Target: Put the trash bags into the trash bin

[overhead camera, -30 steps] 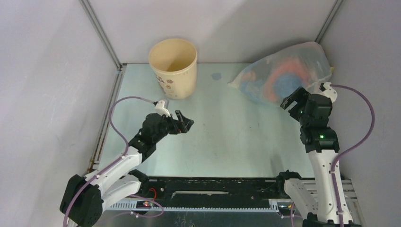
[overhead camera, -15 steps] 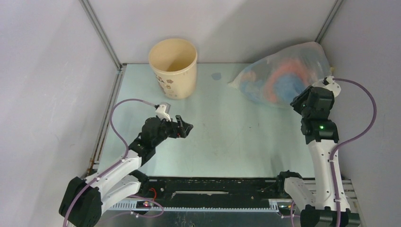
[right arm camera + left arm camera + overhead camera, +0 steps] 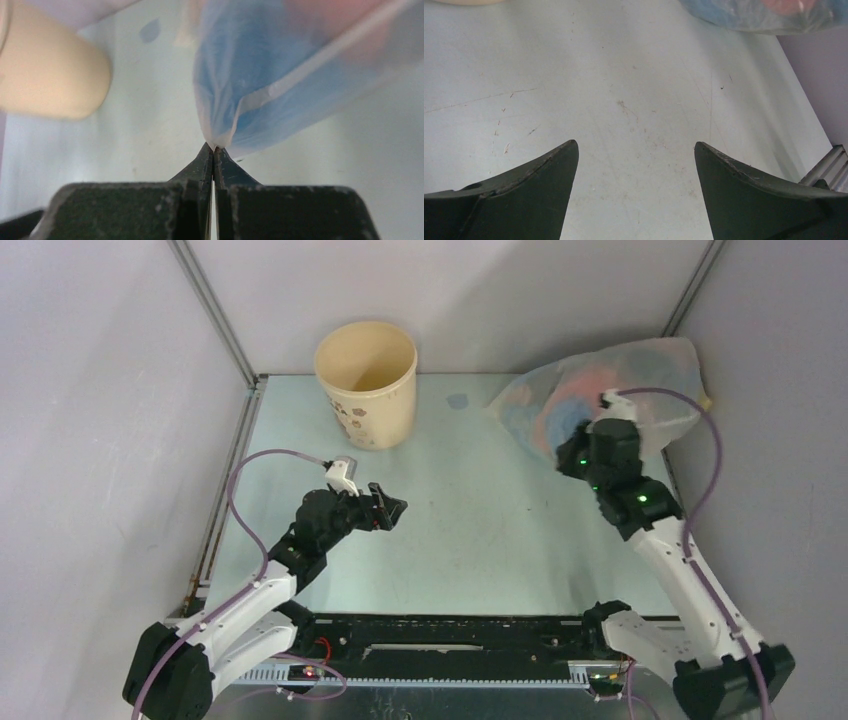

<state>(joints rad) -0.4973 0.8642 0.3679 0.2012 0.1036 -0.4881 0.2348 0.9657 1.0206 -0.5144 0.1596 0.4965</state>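
The trash bin [image 3: 365, 380], a round cream bucket with small dark motifs, stands upright at the back left of the table; it also shows in the right wrist view [image 3: 50, 75]. One translucent trash bag [image 3: 655, 370] with blue and red contents lies in the back right corner. My right gripper [image 3: 570, 443] is at the bag's near-left side. In its wrist view the right gripper [image 3: 214, 147] is shut on a pinched fold of the trash bag [image 3: 280, 75]. My left gripper [image 3: 392, 508] hovers open over bare table left of centre, with nothing between its fingers [image 3: 636, 145]. The bag's edge [image 3: 764, 12] shows far ahead of it.
A small blue mark [image 3: 458, 400] is on the tabletop [image 3: 480, 530] between bin and bag. Grey walls and metal corner posts [image 3: 215, 315] close in the back and sides. A black rail [image 3: 450, 635] runs along the near edge.
My right arm has swung left and forward onto the bag and its jaws have closed on the plastic; the bag has bunched slightly. The left arm has hardly moved.
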